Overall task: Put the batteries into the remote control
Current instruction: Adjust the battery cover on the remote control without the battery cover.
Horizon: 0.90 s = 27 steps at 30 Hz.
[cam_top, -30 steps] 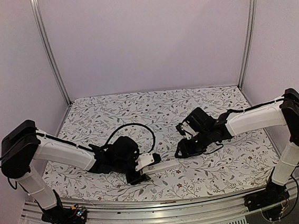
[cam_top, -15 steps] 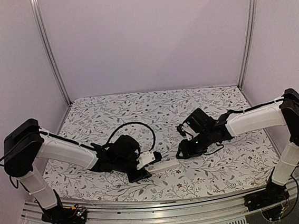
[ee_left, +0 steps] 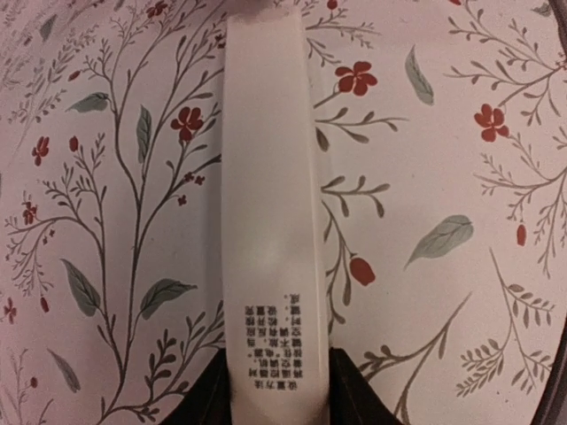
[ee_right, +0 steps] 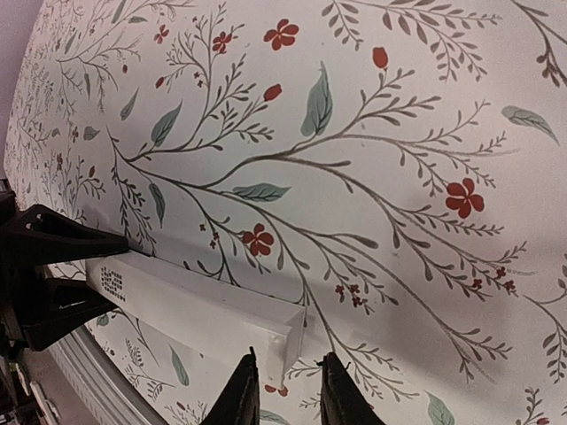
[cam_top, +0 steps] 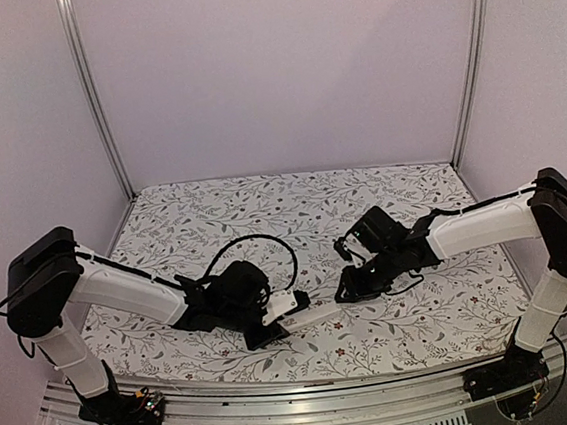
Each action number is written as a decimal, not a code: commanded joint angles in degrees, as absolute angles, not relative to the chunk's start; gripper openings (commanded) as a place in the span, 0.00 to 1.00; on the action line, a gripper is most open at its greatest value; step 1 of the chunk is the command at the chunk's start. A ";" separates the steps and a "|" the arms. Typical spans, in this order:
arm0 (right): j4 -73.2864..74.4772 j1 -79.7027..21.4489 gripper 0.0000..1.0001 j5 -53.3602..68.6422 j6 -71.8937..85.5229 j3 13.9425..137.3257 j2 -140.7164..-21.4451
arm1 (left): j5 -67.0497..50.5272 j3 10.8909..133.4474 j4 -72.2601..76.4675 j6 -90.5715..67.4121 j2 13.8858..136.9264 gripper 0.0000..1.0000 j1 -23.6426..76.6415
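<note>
Both left jaws pinch the printed end of the remote control (ee_left: 275, 221); the right jaws stand narrowly parted at its other end, mostly out of frame, grip unclear. Under it spreads the floral counter (cam_top: 412, 185), behind it plain lilac walls (cam_top: 280, 72)

Remote control (ee_right: 199, 310) end beside claw (ee_right: 288, 379)

Top camera looks down from high behind the bases over the whole table (cam_top: 292, 200), the left wrist camera sits tight above the remote control (ee_left: 273, 204) lengthwise, and the right wrist camera catches its other end, close and low.
</note>
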<state>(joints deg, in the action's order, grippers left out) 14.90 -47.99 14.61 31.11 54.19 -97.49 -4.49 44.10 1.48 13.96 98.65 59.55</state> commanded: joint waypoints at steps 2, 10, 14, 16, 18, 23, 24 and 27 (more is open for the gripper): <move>13.90 -47.84 0.23 16.11 31.20 54.10 -99.03 | -4.22 43.42 2.30 13.45 99.42 0.36 60.35; 12.83 -47.98 0.23 17.28 31.21 53.80 -99.99 | -3.63 43.63 2.31 13.40 99.49 0.40 60.35; 12.30 -48.25 0.23 17.49 31.17 53.62 -100.74 | -3.60 43.86 2.29 13.45 99.59 0.41 60.36; 12.16 -48.30 0.22 17.35 31.12 53.40 -100.96 | -3.60 43.87 2.31 13.37 99.58 0.41 60.34; 12.15 -48.34 0.22 17.07 31.20 53.06 -101.23 | -3.44 43.77 2.29 13.26 99.58 0.41 60.25; 12.15 -48.65 0.23 16.42 31.20 52.27 -101.57 | -3.44 43.77 2.19 13.05 99.42 0.42 60.29; 12.16 -48.69 0.22 16.33 31.08 52.21 -101.52 | -3.51 43.81 2.20 13.07 99.21 0.43 60.25; 12.17 -48.78 0.23 16.04 30.89 52.12 -101.60 | -3.75 43.79 2.60 13.01 98.22 0.46 60.26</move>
<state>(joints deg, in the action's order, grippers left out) 11.86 -48.21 16.88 31.11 53.47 -100.27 -3.64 44.10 1.48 13.37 98.67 59.64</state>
